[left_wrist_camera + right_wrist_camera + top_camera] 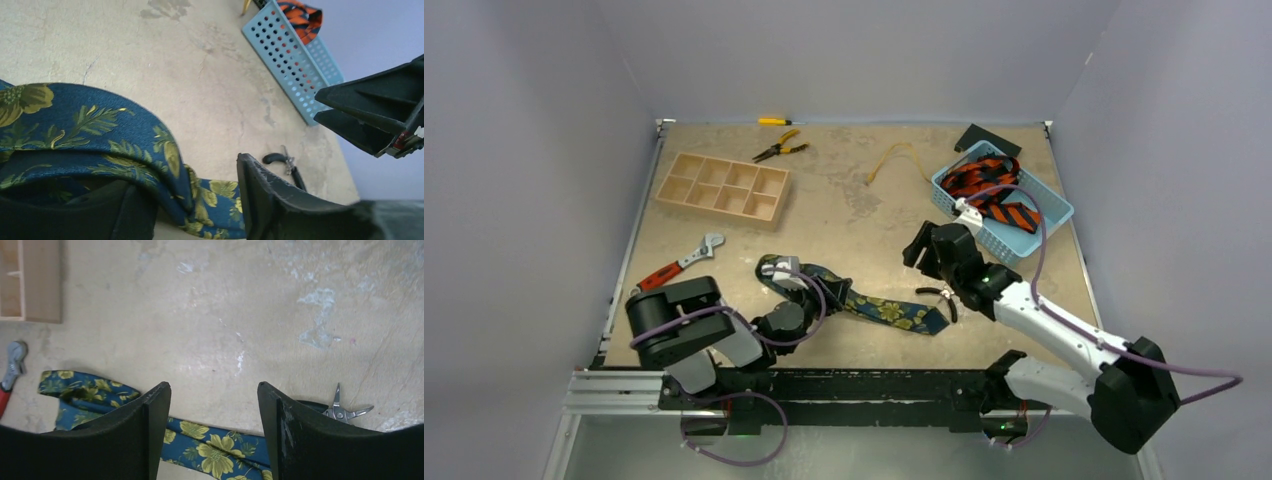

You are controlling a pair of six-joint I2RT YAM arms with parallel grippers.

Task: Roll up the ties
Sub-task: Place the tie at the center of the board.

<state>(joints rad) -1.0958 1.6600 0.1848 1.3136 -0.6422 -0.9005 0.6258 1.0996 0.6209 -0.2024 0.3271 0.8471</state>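
Where the navy floral tie (pixel 892 313) lies: on the table by the near edge, in front of my left arm, with one end reaching over towards my right arm.
Long axis: across the table, left to right in the overhead view, slanting a little towards the near edge as it goes right.
Ends: the left end is folded back on itself in a loose loop; the free end points right, close to the small black-handled snips (pixel 939 300).
Left gripper (pixel 192 175): I read the jaws as partly open. The folded tie lies across one finger and fills part of the gap, and the other finger stands off the cloth.
Right gripper (pixel 214 390): jaws wide apart with nothing between them, above the bare table just beyond the tie's free stretch.
Orange-and-black striped ties (pixel 989 185): heaped in the blue basket (pixel 1049 215) at the far right, too tangled for me to tell their long axes.
Count, ties: one navy; I cannot count the striped ones in the heap.
Count, other things: one basket, one wooden compartment tray (pixel 724 187), one red-handled wrench (pixel 679 265), one pair of yellow-handled pliers (pixel 779 150), one pair of snips, one yellow cord (pixel 894 160).
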